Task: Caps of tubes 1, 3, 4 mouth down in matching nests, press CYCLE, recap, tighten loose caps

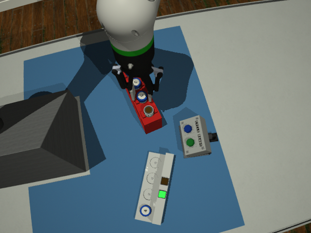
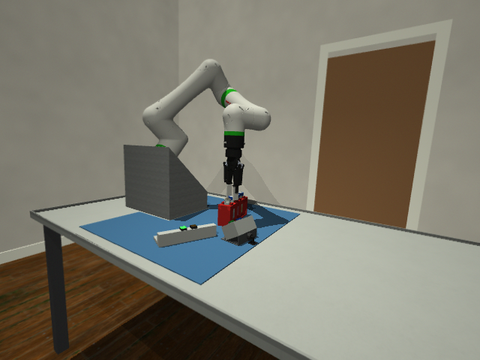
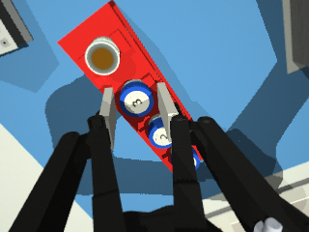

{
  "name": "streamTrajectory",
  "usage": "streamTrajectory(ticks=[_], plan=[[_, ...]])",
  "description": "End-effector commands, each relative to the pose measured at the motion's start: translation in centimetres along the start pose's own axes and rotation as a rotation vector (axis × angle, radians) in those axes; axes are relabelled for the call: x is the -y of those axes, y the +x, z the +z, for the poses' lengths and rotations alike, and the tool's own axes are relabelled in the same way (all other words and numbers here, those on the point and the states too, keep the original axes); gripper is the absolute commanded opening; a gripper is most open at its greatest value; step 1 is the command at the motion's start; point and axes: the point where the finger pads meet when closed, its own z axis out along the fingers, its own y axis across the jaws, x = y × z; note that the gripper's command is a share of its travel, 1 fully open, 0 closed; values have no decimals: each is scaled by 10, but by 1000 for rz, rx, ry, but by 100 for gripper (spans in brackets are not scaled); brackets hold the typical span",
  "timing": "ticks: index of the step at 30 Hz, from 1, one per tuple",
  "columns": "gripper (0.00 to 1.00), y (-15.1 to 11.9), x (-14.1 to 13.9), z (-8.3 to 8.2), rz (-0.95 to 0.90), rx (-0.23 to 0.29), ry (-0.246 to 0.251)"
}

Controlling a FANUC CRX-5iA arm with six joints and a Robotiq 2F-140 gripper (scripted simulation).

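The red decapping station (image 1: pixel 153 125) (image 3: pixel 82 43) (image 2: pixel 223 213) holds four tubes. Tube 4 (image 1: pixel 148 110) (image 3: pixel 101 57) is uncapped, with its brown mouth showing. Blue caps sit on tube 3 (image 1: pixel 142 94) (image 3: pixel 137 99) and tube 2 (image 1: pixel 136 82) (image 3: pixel 160 135). Cap 1 (image 3: pixel 195 159) is mostly hidden behind a finger. My gripper (image 1: pixel 141 98) (image 3: pixel 136 97) (image 2: pixel 233 193) straddles cap 3, with a small gap on each side, so it is open. Cap 4 (image 1: pixel 145 210) lies in nest 4 of the cap tray (image 1: pixel 157 218). The other nests are empty. The green lamp (image 1: pixel 162 194) is lit and the amber lamp (image 1: pixel 164 181) is dark.
The key desk (image 1: pixel 198 147) with the blue CYCLE key (image 1: pixel 187 128) and the green READY key (image 1: pixel 190 141) stands right of the station. A large grey wedge block (image 1: pixel 37 132) (image 2: pixel 154 181) stands at the left on the blue mat (image 1: pixel 112 150).
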Motion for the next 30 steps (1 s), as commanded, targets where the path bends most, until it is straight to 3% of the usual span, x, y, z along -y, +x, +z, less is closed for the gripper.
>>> streamTrajectory(ticks=[1,8,11,14,25,30], plan=[[35,0,0,0,0,-1,0],[35,0,0,0,0,-1,0],[35,0,0,-1,-83,-1,0],[35,0,0,-1,-333,-1,0],[35,0,0,-1,-792,-1,0],[35,0,0,-1,-792,-1,0]])
